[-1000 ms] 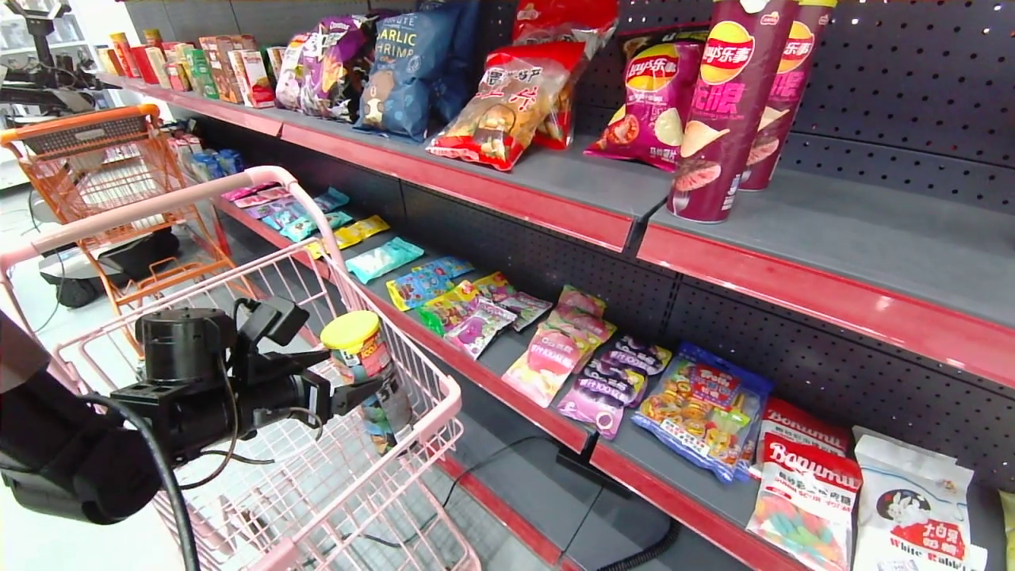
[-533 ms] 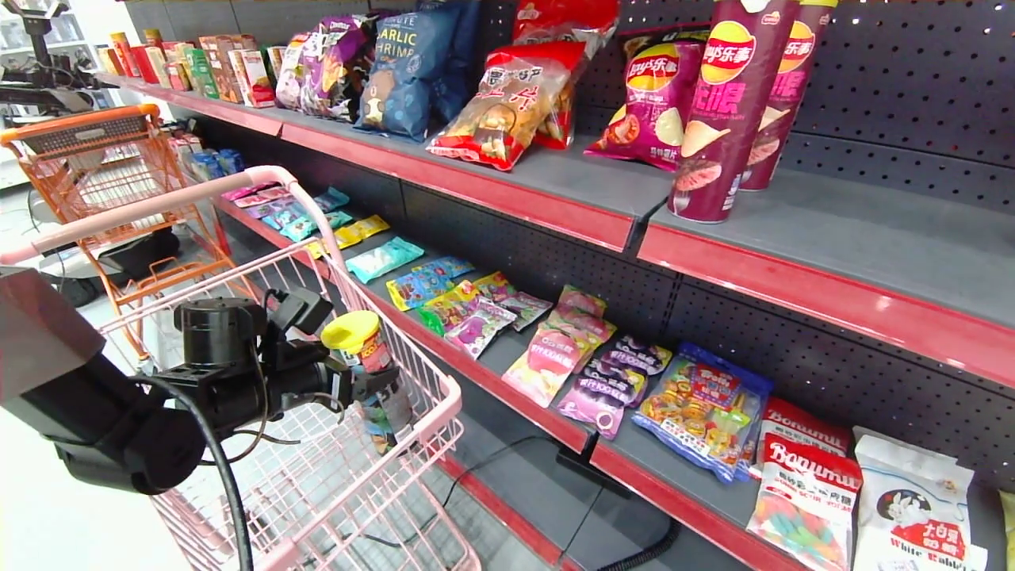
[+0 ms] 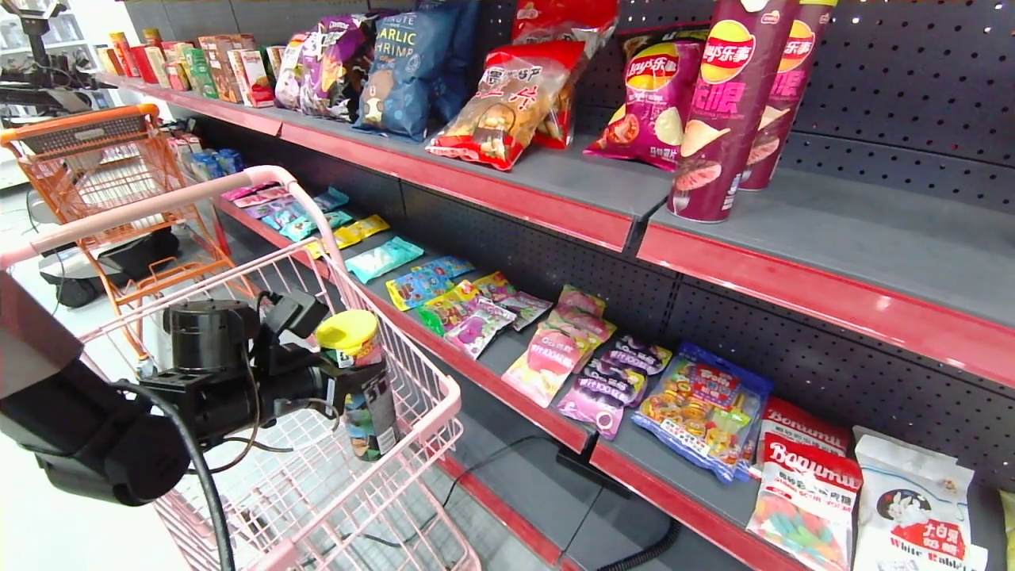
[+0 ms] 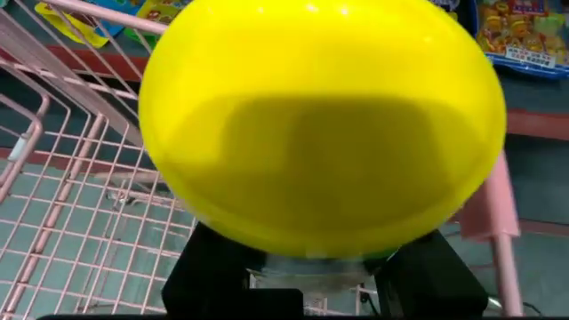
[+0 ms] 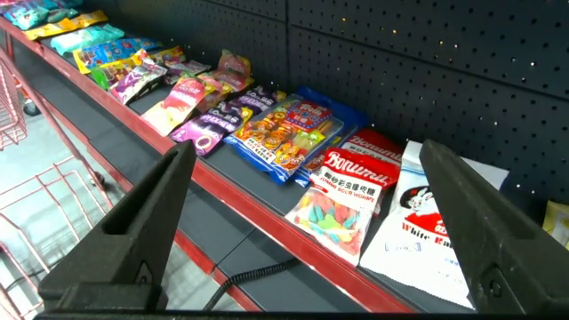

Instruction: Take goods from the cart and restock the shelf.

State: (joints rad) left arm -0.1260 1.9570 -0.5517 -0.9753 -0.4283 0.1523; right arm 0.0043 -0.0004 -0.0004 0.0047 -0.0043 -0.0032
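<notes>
A tall snack can (image 3: 363, 396) with a yellow lid (image 3: 347, 331) stands upright inside the pink cart (image 3: 446, 394), near its front right corner. My left gripper (image 3: 353, 386) is shut on the can just below the lid. In the left wrist view the yellow lid (image 4: 320, 124) looms large, with black fingers (image 4: 209, 276) on either side of the can under it. My right gripper (image 5: 307, 240) is open with nothing between its fingers, hanging in front of the lower shelf (image 5: 267, 222). Similar tall maroon cans (image 3: 725, 103) stand on the upper shelf (image 3: 872, 230).
Chip bags (image 3: 507, 95) line the upper shelf to the left of the tall cans, and bare grey shelf lies to their right. Candy packets (image 3: 587, 365) cover the lower shelf. An orange cart (image 3: 87, 159) stands behind the pink one. A black cable (image 3: 634, 555) runs along the floor.
My left arm moved forward to the can and its fingers closed on it. The can has shifted slightly left in the cart.
</notes>
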